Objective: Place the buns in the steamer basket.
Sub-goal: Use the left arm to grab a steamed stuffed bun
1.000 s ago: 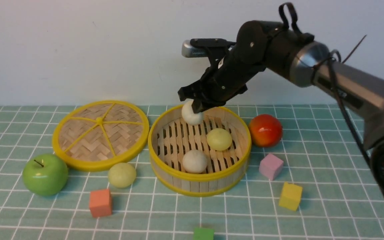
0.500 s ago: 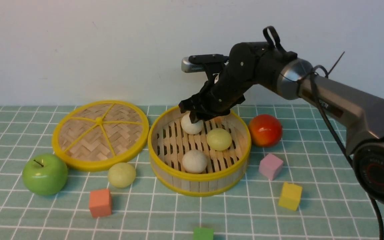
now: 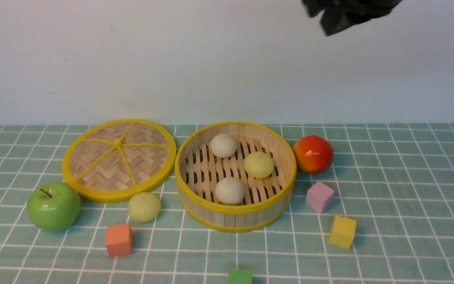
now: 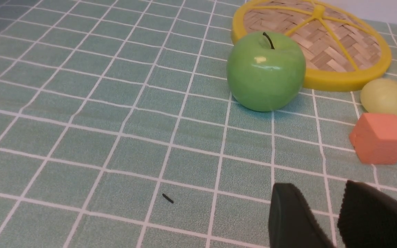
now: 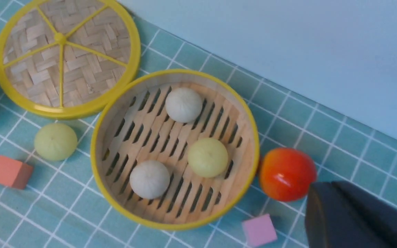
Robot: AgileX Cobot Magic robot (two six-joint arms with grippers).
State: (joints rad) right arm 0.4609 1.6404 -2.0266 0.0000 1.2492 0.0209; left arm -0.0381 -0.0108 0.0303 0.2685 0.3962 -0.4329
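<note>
High up by the plain pale wall (image 3: 132, 59): right gripper (image 3: 329, 25), jaws pressed together, carrying nothing. Well below it and off toward its left: steamer basket (image 3: 235, 221), upright on a teal tablecloth (image 3: 388, 205) gridded with white lines. On the slatted floor, three together, none touching: far white bun (image 3: 223, 145), inner green bun (image 3: 258, 165), near white bun (image 3: 229, 190). Just beside the basket wall, more nearly under that gripper: red apple (image 3: 313, 154). Further toward the camera: pink cube (image 3: 319, 196) and yellow cube (image 3: 343, 231).

Low over the cloth: left gripper (image 4: 321, 187), fingers parted, only cloth between. Ahead of it: orange cube (image 4: 379, 137), then loose green bun (image 4: 386, 98), outside the basket, near the flat woven lid (image 4: 322, 82) and green apple (image 4: 265, 70). Near it on the cloth, a small dark fleck (image 4: 167, 198).
</note>
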